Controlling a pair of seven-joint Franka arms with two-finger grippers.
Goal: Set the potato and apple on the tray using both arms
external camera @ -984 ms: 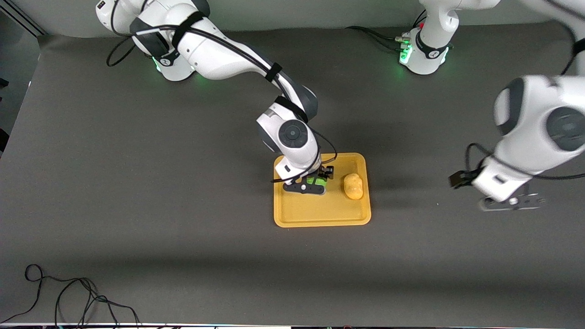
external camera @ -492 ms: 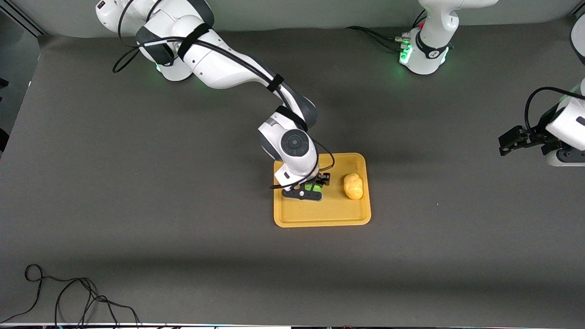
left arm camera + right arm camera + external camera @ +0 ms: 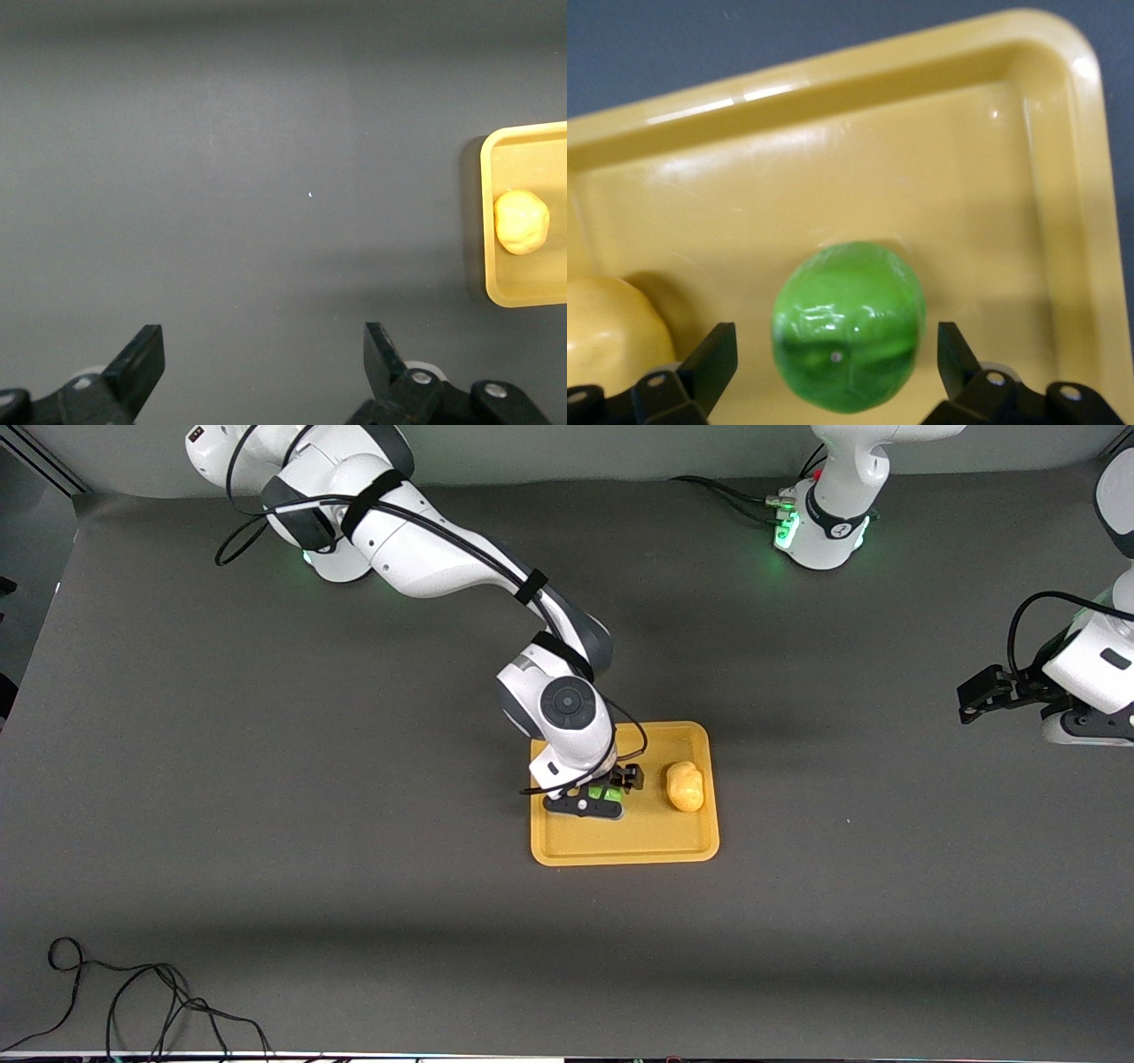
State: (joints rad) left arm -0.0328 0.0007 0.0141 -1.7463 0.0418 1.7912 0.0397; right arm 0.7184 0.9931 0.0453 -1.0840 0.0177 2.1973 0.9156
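On the flat orange-yellow plastic tray (image 3: 620, 841) lies the lumpy yellow potato (image 3: 685, 786), with the round green apple (image 3: 849, 324) beside it (between the right gripper (image 3: 595, 795)'s spread fingers, untouched). The left gripper (image 3: 261, 372), wide and empty, waits over bare table.

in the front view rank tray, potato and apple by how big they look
1. tray, by far the largest.
2. potato.
3. apple, unsure: the right hand covers most of it there, so it may match the potato.
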